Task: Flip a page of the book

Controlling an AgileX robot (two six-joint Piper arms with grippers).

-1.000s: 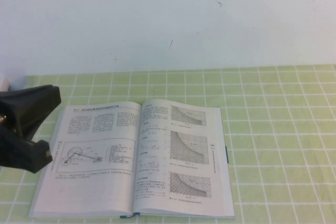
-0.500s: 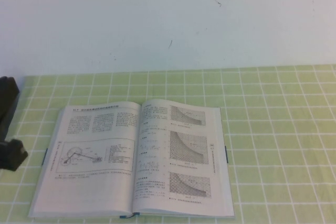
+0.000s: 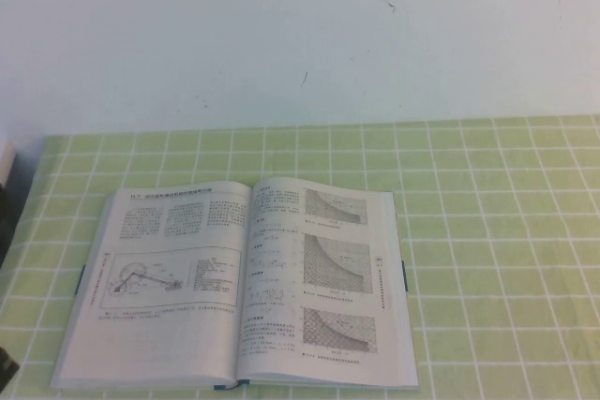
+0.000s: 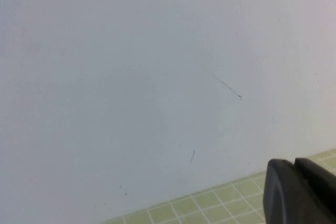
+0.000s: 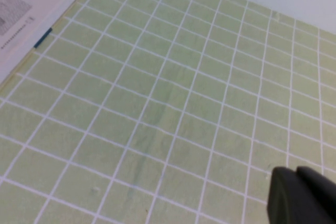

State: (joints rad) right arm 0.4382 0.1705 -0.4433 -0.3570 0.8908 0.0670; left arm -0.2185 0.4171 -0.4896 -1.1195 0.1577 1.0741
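The book (image 3: 239,283) lies open and flat on the green checked cloth, left of the middle. The page (image 3: 169,269) lies flat on the left side, showing text and the circular mechanism drawing. The right side shows the leaf with three grey shaded graphs (image 3: 337,274). My left gripper (image 4: 294,169) is shut and empty, raised and facing the white wall, away from the book. My right gripper (image 5: 295,174) is shut and empty above the cloth, to the right of the book, whose corner (image 5: 26,3) shows in the right wrist view.
The green checked cloth (image 3: 497,231) covers the table. A white wall (image 3: 300,35) stands behind it. A dark part of my left arm (image 3: 4,217) shows at the far left edge of the high view.
My left arm has drawn back to the left, from beside the book's left edge almost out of the high view. The book and its pages have not moved.
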